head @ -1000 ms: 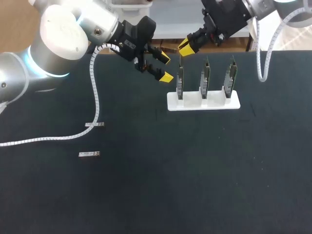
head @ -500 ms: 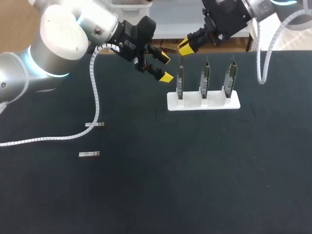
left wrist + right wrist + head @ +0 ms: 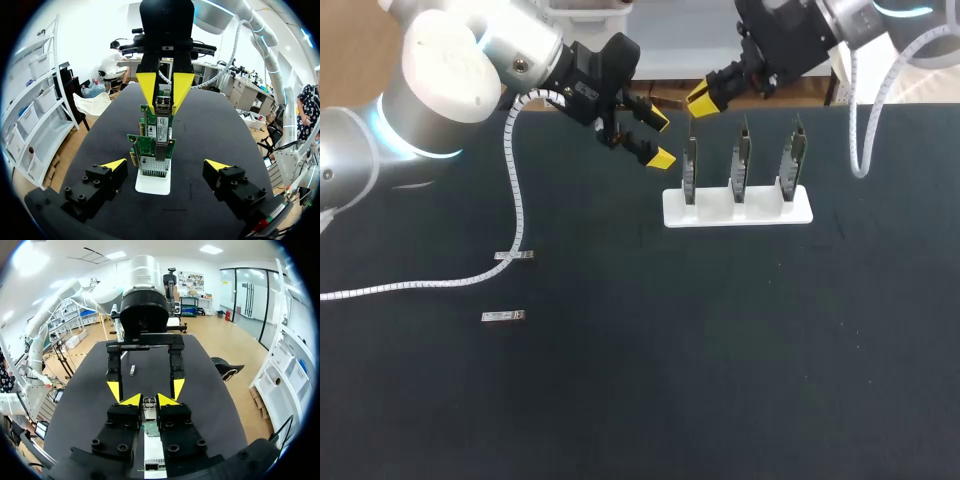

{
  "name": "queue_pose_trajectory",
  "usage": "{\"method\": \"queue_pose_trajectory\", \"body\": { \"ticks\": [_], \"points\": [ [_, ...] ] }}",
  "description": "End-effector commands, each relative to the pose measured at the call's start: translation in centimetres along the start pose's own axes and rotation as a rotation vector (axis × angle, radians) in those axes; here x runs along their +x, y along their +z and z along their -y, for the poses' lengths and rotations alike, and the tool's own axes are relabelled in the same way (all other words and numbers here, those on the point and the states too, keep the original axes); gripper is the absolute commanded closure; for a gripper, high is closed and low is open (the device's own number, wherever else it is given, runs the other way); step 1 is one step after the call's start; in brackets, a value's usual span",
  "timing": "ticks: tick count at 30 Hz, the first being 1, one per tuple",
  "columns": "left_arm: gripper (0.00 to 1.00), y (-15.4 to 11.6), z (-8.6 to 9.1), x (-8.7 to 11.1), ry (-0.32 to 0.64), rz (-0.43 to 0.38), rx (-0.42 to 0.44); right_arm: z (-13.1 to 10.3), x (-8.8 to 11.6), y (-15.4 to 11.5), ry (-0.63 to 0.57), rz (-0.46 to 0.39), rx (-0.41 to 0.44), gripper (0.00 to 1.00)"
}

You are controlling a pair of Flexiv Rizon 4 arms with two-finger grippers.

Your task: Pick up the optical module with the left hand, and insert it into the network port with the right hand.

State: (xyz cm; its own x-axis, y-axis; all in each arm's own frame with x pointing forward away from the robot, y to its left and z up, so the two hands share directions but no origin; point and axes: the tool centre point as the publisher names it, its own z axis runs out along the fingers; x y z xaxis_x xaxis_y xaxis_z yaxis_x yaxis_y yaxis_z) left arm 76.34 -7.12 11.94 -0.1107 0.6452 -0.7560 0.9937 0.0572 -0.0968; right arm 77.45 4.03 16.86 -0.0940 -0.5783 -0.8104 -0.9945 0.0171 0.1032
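Observation:
A white stand (image 3: 760, 212) holds three upright green network cards. My right gripper (image 3: 702, 97) hovers just above the leftmost card (image 3: 689, 168), shut on a small metal optical module (image 3: 161, 104) that points down at the card's port. In the right wrist view the module (image 3: 149, 403) sits between the yellow tips of the right gripper (image 3: 149, 400), over the card's edge. My left gripper (image 3: 660, 139) stands wide open and empty just left of the stand, facing the cards. In its own view the left gripper (image 3: 165, 165) frames the stand (image 3: 152, 184).
Two more optical modules (image 3: 515, 257) (image 3: 504, 317) lie flat on the black table at the left, near my left arm's white cable (image 3: 440, 283). The middle card (image 3: 741, 160) and right card (image 3: 792, 158) stand beside the first.
My right gripper has stayed in place above the leftmost card. The left arm has not moved.

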Motion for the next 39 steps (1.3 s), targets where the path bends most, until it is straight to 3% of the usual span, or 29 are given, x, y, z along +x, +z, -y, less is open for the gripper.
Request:
{"method": "queue_pose_trajectory", "body": {
  "ticks": [1, 13, 14, 15, 25, 33, 39],
  "points": [
    [0.0, 0.0, -0.1, -0.1, -0.002, -0.006, 0.002, -0.5, 0.4, 0.1, 0.002, 0.005, 0.011, 1.0],
    [0.0, 0.0, -0.1, -0.1, -0.002, -0.006, 0.002, -0.5, 0.7, 0.5, 0.016, -0.001, 0.005, 1.0],
    [0.0, 0.0, -0.1, -0.1, -0.002, -0.006, 0.002, -0.6, 0.7, 0.5, 0.014, -0.004, 0.001, 0.85],
    [0.0, 0.0, -0.1, -0.1, -0.002, -0.006, 0.002, -0.6, 0.7, 0.5, 0.013, -0.007, 0.001, 0.0],
    [0.0, 0.0, -0.1, -0.1, -0.002, -0.006, 0.002, -0.5, 0.1, -0.5, 0.017, 0.027, -0.006, 0.0],
    [0.0, 0.0, -0.1, -0.1, -0.002, -0.006, 0.002, -0.6, 0.5, -3.1, 0.031, 0.109, -0.159, 0.0],
    [0.0, 0.0, -0.1, -0.1, -0.002, -0.006, 0.002, -0.8, 0.9, -3.4, 0.032, 0.082, -0.127, 0.0]
  ]
}}
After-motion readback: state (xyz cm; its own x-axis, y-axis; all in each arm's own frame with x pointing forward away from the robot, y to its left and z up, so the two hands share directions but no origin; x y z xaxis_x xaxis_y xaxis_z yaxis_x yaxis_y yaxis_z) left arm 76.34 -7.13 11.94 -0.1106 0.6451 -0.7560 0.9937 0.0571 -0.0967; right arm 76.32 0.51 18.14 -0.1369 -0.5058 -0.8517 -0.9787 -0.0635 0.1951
